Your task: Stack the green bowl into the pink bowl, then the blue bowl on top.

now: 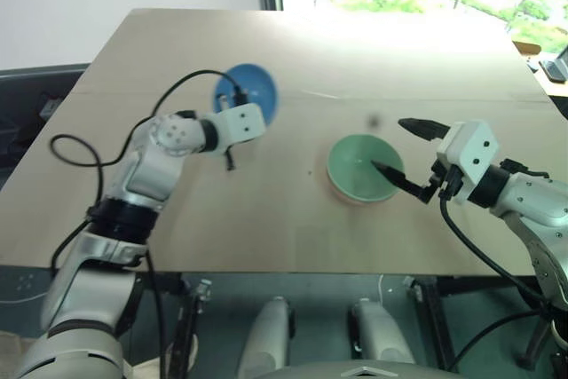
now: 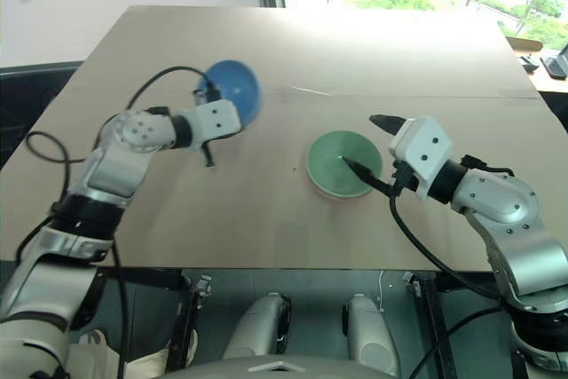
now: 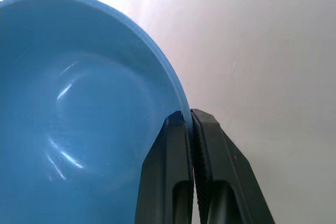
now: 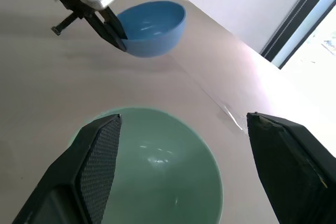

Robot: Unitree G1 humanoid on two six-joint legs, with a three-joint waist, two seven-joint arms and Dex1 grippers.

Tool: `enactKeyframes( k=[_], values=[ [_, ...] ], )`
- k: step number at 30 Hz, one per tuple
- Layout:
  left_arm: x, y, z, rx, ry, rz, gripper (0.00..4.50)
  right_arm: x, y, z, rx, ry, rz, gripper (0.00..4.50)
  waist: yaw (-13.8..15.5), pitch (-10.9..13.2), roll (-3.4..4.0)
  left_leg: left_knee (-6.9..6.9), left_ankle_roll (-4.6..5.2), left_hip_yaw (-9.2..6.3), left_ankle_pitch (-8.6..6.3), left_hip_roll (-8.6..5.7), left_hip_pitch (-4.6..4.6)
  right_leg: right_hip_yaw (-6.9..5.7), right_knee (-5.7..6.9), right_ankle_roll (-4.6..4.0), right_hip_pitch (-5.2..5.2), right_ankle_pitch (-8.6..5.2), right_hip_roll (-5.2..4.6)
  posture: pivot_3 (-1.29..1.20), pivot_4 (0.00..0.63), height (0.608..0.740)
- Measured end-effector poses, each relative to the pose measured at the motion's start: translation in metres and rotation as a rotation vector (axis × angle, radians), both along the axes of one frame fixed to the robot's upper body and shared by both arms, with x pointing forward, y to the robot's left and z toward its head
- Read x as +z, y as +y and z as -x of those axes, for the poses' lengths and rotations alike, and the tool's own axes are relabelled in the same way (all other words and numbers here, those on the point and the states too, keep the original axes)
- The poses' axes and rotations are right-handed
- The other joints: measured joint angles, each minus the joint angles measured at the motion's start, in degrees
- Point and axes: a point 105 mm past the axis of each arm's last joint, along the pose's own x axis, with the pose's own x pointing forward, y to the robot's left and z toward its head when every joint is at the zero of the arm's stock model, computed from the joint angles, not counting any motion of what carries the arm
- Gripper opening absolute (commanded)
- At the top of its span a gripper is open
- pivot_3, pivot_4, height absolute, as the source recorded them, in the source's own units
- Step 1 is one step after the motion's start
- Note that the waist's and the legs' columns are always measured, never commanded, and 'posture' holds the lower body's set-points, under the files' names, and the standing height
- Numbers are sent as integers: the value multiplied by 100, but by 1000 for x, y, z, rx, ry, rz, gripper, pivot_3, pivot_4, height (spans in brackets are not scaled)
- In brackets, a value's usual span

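The blue bowl (image 1: 251, 84) is tilted and held by its rim in my left gripper (image 3: 190, 115), which is shut on it; the right wrist view shows it just above the table. The green bowl (image 1: 359, 169) sits nested in the pink bowl (image 1: 355, 201), of which only a thin salmon edge shows under its near side. My right gripper (image 1: 401, 150) is open at the green bowl's right rim, one finger (image 1: 390, 175) over the rim and the other (image 1: 419, 126) beyond it. Nothing is between its fingers.
The bowls are on a light wooden table (image 1: 266, 219) whose near edge runs just below my arms. A bright window lies beyond the far edge. Dark items (image 1: 555, 67) sit off the table's right side.
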Motion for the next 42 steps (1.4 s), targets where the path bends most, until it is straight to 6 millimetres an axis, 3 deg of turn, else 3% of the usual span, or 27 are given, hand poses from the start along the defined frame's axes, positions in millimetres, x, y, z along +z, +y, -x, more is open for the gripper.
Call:
enactKeyframes(
  k=[3, 8, 16, 22, 23, 24, 25, 30, 36, 39, 42],
  values=[
    [21, -51, 24, -301, 31, 48, 95, -1, -15, 10, -43, 10, -20, 4004, 73, 1, -1, 3, 0, -13, 0, -6, -11, -11, -6, 0, -1, 0, -4, 0, 150, 740],
    [31, -90, 46, -610, 95, -4, 95, -6, -28, 45, -102, 78, -50, 4004, 15, 0, 1, 2, 0, -14, 0, -5, 1, -10, 1, 0, 7, -1, 0, 0, 150, 740],
    [22, -107, 42, -819, 170, -134, 95, -25, -64, 91, -320, 166, -83, 4004, -1, -2, 3, 10, 2, -12, 0, -5, 17, -7, -1, 2, 31, -2, 3, 0, 150, 740],
    [18, -121, 46, -934, 179, -202, 95, -19, -70, 105, -372, 110, -81, 4004, -38, -1, -2, 11, 2, -11, 0, -4, 21, -4, -3, 3, 34, -2, 3, 0, 150, 740],
    [18, -123, 46, -940, 182, -204, 95, -18, -69, 105, -372, 100, -82, 4004, -41, -1, -1, 12, 2, -11, -1, -3, 22, -5, -1, 3, 34, -2, 3, 0, 150, 740],
    [17, -124, 46, -948, 188, -211, 684, -16, -67, 105, -366, 87, -81, 4004, -51, -1, -2, 11, 2, -13, -1, -3, 21, -6, -2, 3, 34, -2, 4, 0, 150, 740],
    [16, -125, 46, -950, 190, -220, 895, -16, -66, 105, -364, 84, -80, 4004, -54, -1, -2, 12, 2, -14, -1, -3, 21, -6, -2, 3, 34, -3, 5, 0, 150, 740],
    [25, -125, 47, -959, 189, -186, 2771, -13, -59, 101, -351, 70, -77, 4004, -70, 1, -5, 11, 2, -17, -1, -4, 16, -8, -5, 2, 34, -3, 5, 0, 150, 740],
    [36, -104, 37, -857, 242, -140, 2771, -9, -55, 95, -343, 55, -72, 4004, -101, 1, -5, 12, 2, -20, 0, -3, 17, -10, -4, 1, 34, -3, 6, 0, 150, 740],
    [55, -85, 29, -743, 293, 2, 2771, -12, -53, 88, -333, 81, -55, 4004, -129, 2, -6, 12, 2, -22, 0, -1, 16, -12, -4, 1, 34, -3, 6, 0, 150, 740],
    [72, -71, 24, -637, 233, 235, 2771, -11, -53, 78, -307, 88, -44, 4004, -136, -1, -1, 12, 2, -22, 0, 0, 20, -11, -4, 1, 37, -3, 4, 0, 150, 740]
  ],
)
